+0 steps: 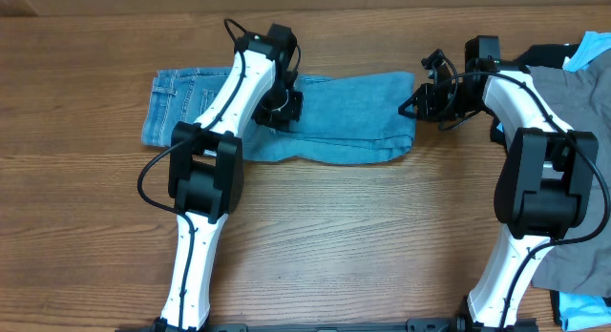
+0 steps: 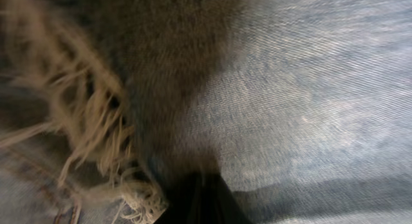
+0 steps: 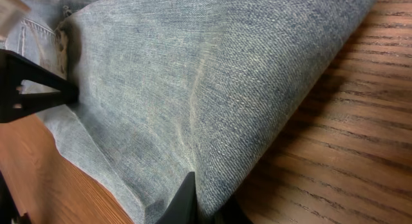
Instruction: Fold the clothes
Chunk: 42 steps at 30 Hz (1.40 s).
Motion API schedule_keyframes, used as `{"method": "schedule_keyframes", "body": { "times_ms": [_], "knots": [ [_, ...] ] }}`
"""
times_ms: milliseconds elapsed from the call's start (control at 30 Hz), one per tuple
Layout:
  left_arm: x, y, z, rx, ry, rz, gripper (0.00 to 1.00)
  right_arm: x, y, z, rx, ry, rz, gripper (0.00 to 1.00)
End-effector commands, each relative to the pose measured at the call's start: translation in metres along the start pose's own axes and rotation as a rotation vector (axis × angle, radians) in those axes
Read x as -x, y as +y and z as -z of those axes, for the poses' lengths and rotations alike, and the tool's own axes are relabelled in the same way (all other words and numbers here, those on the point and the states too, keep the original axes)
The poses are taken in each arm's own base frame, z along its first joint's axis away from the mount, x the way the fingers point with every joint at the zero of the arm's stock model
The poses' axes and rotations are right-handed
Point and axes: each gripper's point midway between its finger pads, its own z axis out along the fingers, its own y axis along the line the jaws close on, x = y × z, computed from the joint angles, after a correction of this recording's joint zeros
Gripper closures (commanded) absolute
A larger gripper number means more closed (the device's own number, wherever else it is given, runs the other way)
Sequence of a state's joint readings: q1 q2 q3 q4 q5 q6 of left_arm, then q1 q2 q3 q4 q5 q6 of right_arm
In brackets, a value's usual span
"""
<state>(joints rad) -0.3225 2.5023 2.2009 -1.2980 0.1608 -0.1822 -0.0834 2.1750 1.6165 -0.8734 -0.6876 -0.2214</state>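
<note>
Jeans point(image 1: 344, 122) lie folded into a long band across the far side of the table point(image 1: 382, 237), pocket end to the left (stitching shows there). The left claw point(image 1: 279, 105) sits down on the middle of the band. Its own camera is so close that it gives only blurred denim, pale frayed threads point(image 2: 84, 140) and a dark sliver of finger at the bottom border, so I cannot tell whether it is clenched or released. The right claw point(image 1: 410, 108) is clenched on the jeans at their right end, the denim rising in a ridge towards its tips. Behind the right arm point(image 1: 535, 170), grey trousers point(image 1: 573, 93), a black garment point(image 1: 544, 55) and a pale-blue garment point(image 1: 592, 51) are heaped together, partly covered by the arm and cut off by the picture's edge.
</note>
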Motion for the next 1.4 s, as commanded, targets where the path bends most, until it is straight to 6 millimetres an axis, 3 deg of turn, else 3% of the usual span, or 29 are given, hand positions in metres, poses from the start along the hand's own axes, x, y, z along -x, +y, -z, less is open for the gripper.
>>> {"method": "schedule_keyframes", "body": {
  "times_ms": [0,100,233,333,467,633,1000,1100,1200,1267,1367],
  "knots": [
    [-0.007,0.006,-0.021,0.019,0.020,0.009,0.92,0.010,0.011,0.012,-0.004,-0.038,0.048,0.95],
    [-0.004,0.005,-0.017,0.016,0.002,-0.013,0.96,0.010,0.011,0.012,-0.005,-0.039,0.049,0.95],
    [0.009,-0.009,0.036,-0.003,-0.078,-0.028,0.96,0.011,0.011,0.012,-0.005,-0.042,0.052,0.95],
    [0.004,-0.020,0.063,-0.035,-0.089,-0.037,0.96,0.010,0.011,0.012,-0.004,-0.040,0.050,0.95],
    [-0.020,-0.024,0.053,-0.047,0.023,-0.030,0.96,0.011,0.011,0.012,-0.005,-0.043,0.053,0.95],
    [-0.034,-0.024,0.042,-0.013,0.083,-0.035,0.95,0.012,0.011,0.012,-0.006,-0.048,0.057,0.95],
    [-0.052,-0.005,-0.022,0.025,0.156,-0.013,0.96,0.013,0.011,0.013,-0.007,-0.051,0.059,0.95],
    [-0.045,-0.008,-0.008,0.018,0.125,-0.022,0.96,0.013,0.011,0.013,-0.008,-0.051,0.059,0.95],
    [-0.033,-0.019,0.037,0.000,0.042,-0.036,0.96,0.012,0.010,0.012,-0.014,-0.047,0.057,0.95],
    [-0.035,-0.024,0.057,-0.013,0.025,-0.036,0.96,0.011,0.010,0.012,-0.013,-0.043,0.054,0.95],
    [-0.047,-0.024,0.058,-0.016,0.071,-0.030,0.96,0.011,0.010,0.012,-0.013,-0.043,0.054,0.95]
  ]
}}
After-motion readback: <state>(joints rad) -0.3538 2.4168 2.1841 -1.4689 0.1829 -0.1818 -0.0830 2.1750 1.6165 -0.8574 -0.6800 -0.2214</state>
